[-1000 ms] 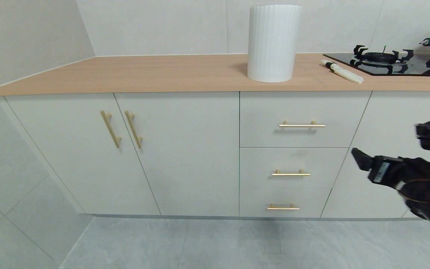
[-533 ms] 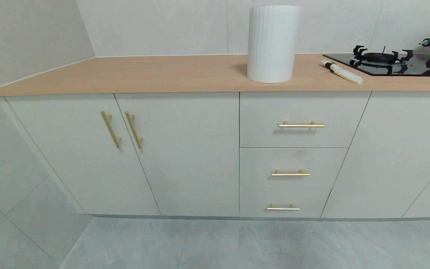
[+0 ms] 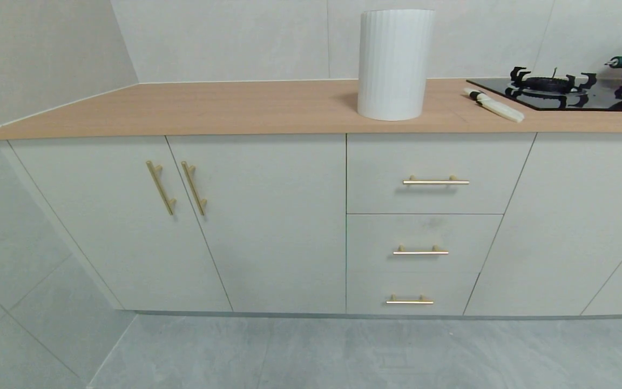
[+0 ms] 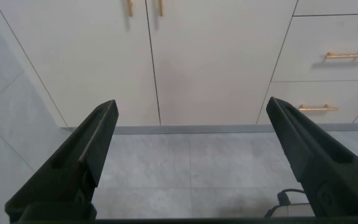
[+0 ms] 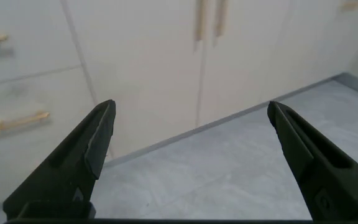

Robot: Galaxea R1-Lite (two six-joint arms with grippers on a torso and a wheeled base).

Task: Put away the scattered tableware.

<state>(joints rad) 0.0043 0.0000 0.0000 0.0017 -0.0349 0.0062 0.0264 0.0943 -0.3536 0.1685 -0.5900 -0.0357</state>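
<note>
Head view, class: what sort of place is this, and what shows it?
Most likely a home kitchen: a wooden countertop over gold-handled drawers, a gas hob at the right end, and a knife lying beside it.

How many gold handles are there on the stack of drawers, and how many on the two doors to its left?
Drawer handles: 3
Door handles: 2
Total: 5

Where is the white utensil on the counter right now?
In the head view, the white utensil lies flat on the wooden countertop, on the right side, between the tall white ribbed cylinder and the black gas hob.
</note>
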